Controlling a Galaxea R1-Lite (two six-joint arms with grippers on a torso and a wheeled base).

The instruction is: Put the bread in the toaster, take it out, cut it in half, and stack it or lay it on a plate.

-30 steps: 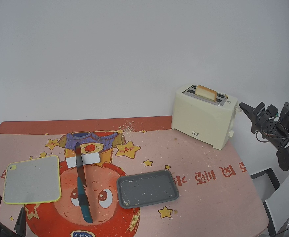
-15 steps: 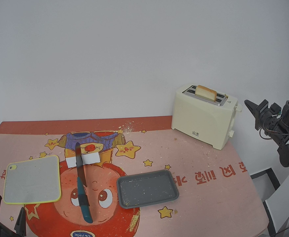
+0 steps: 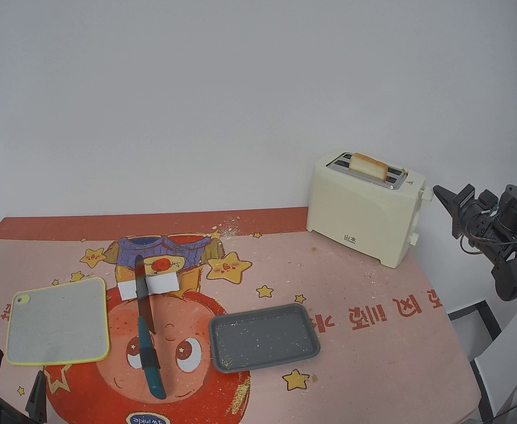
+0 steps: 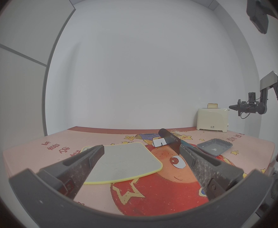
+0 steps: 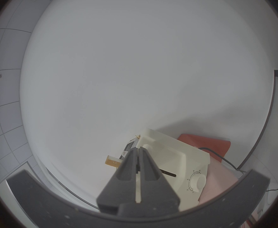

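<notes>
A slice of bread (image 3: 368, 165) stands upright in the front slot of the cream toaster (image 3: 358, 213), its top half showing. My right gripper (image 3: 437, 189) is shut and empty, its tip level with the toaster's side lever (image 3: 426, 194) and just right of it. In the right wrist view the shut fingertips (image 5: 137, 149) point at the toaster's (image 5: 177, 162) end, with the bread (image 5: 112, 161) beyond. My left gripper (image 3: 17, 365) hangs open and empty at the table's near left corner, in front of the cutting board (image 3: 58, 320). A teal-handled knife (image 3: 146, 331) lies beside the board.
A grey rectangular tray (image 3: 263, 337) sits in the middle front of the table, dotted with crumbs. A white block (image 3: 149, 284) props the knife's blade. The toaster stands at the back right, close to the table's edge and the wall.
My right gripper drew up and back to the right a little, then came down and left again to the toaster's lever. The bread and left arm are unchanged.
</notes>
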